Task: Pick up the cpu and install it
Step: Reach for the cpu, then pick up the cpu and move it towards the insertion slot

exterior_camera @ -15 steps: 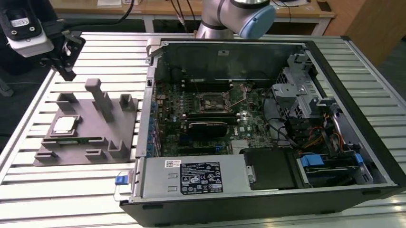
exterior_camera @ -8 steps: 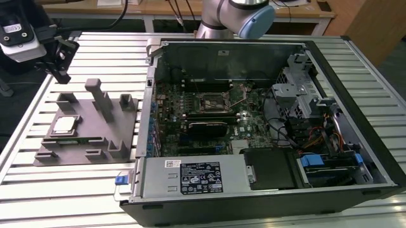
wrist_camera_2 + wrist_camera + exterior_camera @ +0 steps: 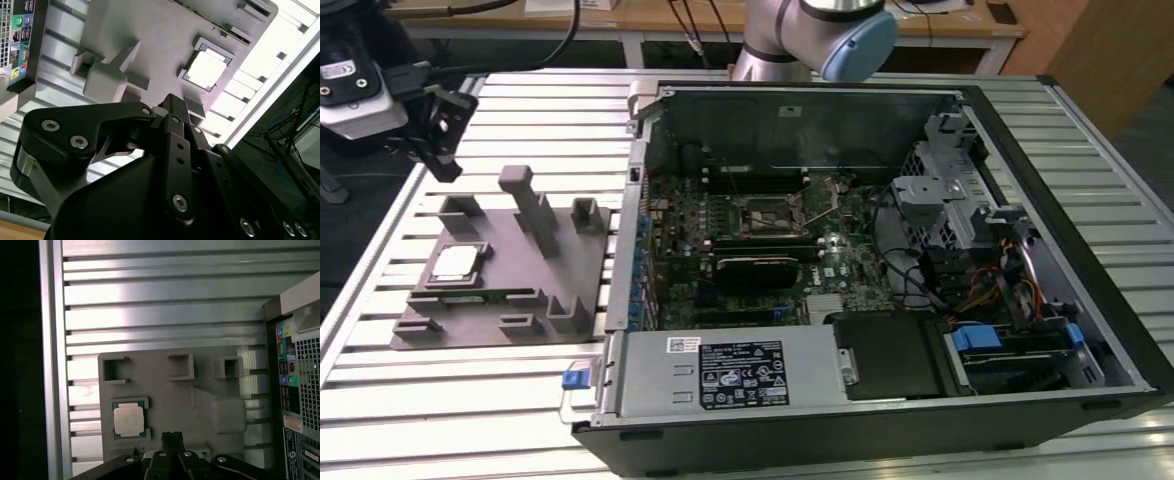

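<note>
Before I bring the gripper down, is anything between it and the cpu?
Nothing visible does. The small square silver-topped cpu lies uncovered in its recess on the gray plastic fixture plate, and the black gripper hangs apart from it. A tall gray post stands beside the cpu, toward the exterior view's right.

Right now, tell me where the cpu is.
The cpu lies in a recess of the gray fixture on the exterior view's left, beside the open computer case.
</note>
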Controlling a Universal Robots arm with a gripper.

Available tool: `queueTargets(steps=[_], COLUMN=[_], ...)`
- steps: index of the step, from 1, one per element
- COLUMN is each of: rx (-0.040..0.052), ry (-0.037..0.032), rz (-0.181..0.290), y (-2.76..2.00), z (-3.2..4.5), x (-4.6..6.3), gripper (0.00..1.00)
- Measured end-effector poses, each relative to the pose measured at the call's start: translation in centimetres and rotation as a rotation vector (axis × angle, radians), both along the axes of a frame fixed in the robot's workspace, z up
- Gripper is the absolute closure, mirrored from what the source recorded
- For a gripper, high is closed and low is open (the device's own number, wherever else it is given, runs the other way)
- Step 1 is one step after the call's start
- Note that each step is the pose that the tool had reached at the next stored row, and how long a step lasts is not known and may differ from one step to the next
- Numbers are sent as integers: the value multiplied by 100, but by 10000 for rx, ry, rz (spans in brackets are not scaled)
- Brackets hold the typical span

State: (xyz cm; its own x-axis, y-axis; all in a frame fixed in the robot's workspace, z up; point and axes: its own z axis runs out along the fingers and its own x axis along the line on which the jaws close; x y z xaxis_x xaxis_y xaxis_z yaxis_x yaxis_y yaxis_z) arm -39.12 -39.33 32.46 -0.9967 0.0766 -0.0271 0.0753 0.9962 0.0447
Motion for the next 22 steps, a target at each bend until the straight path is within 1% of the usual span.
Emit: queueTargets(steps=[2,8,16,22], rx=[0,-2,-1,-1], ry=[0,2,0,1], rz=[1,0,0,1], y=[0,0,0,-2], z=[-8,-68,-73,-102], x=[-11,-68,-78,-98], gripper=[89,89,89,89])
